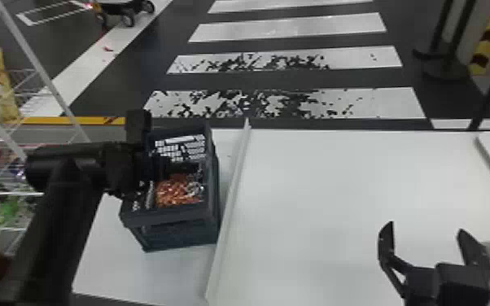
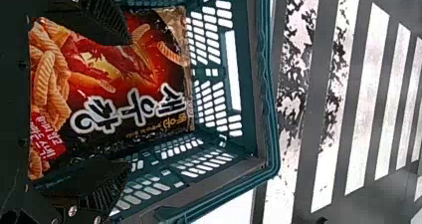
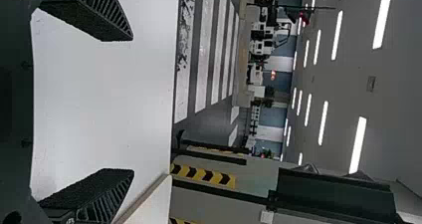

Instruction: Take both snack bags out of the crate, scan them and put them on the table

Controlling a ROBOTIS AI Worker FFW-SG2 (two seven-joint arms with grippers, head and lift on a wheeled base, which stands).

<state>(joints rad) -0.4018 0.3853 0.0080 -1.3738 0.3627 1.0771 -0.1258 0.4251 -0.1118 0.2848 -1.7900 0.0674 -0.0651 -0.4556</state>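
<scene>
In the head view my left gripper (image 1: 147, 165) is at the left side of the dark crate (image 1: 175, 217), reaching in over its rim. Inside the crate lies an orange-brown snack bag (image 1: 175, 194) with silvery parts beside it. The left wrist view has my left gripper (image 2: 128, 103) open, a red and black snack bag (image 2: 104, 79) between and beyond its fingers, within the crate (image 2: 263, 89). Whether the fingers touch it I cannot tell. A second bag cannot be told apart. My right gripper (image 1: 426, 231) waits open over the white table (image 1: 337, 191); in the right wrist view the gripper (image 3: 130, 105) holds nothing.
A raised white edge (image 1: 230, 203) runs just right of the crate. At the far left stands a wire rack (image 1: 44, 87) with packaged goods. Beyond the table lies a striped floor (image 1: 289, 77), with dark posts (image 1: 447, 49) at the far right.
</scene>
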